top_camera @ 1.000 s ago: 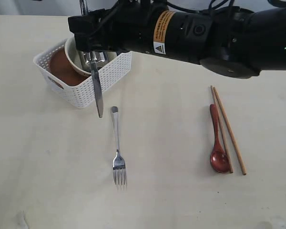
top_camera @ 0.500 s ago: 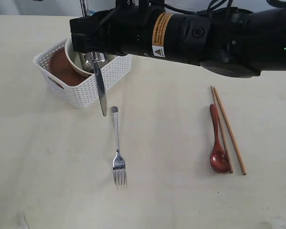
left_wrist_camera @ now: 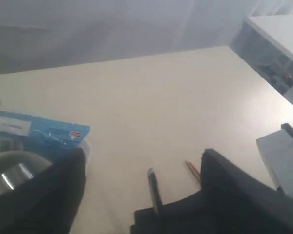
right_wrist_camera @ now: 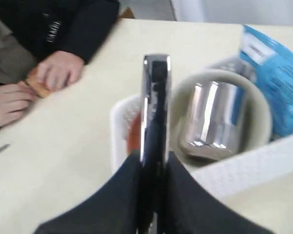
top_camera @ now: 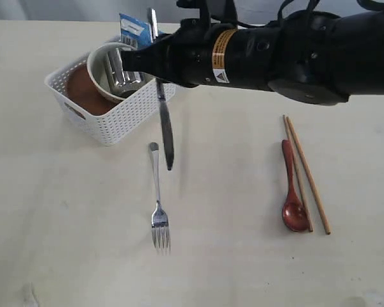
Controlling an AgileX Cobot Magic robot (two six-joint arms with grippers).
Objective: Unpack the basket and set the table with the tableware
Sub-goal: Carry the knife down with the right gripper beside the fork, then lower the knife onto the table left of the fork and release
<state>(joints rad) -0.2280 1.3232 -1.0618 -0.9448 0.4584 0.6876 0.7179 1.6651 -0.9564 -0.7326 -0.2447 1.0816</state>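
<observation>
the right end effector [top_camera: 156, 64] reaches across from the right side to just beside the basket [top_camera: 125, 118], and in the right wrist view its two dark fingers [right_wrist_camera: 124, 195] are clamped together on the steel knife [top_camera: 165, 121]. the knife hangs nearly upright, handle up and blade tip down, the tip just beside the handle end of the fork [top_camera: 157, 198]; whether the tip touches the worktop [top_camera: 230, 262] i cannot tell. the fork lies flat on the worktop near the basket, tines pointing away from it. the white basket sits at the left rear of the worktop and holds the cream bowl [top_camera: 96, 67], with the shiny steel cup [top_camera: 123, 78] standing inside the bowl, the reddish-brown plate [top_camera: 82, 93] beside the bowl, and a blue snack packet [top_camera: 134, 27] at the back. well apart on the right, the dark red spoon [top_camera: 292, 192] lies touching the wooden chopsticks [top_camera: 305, 173], bowl end toward the near edge. the left end effector [left_wrist_camera: 144, 156] has its fingers wide apart with nothing between them, above the worktop near the packet.
</observation>
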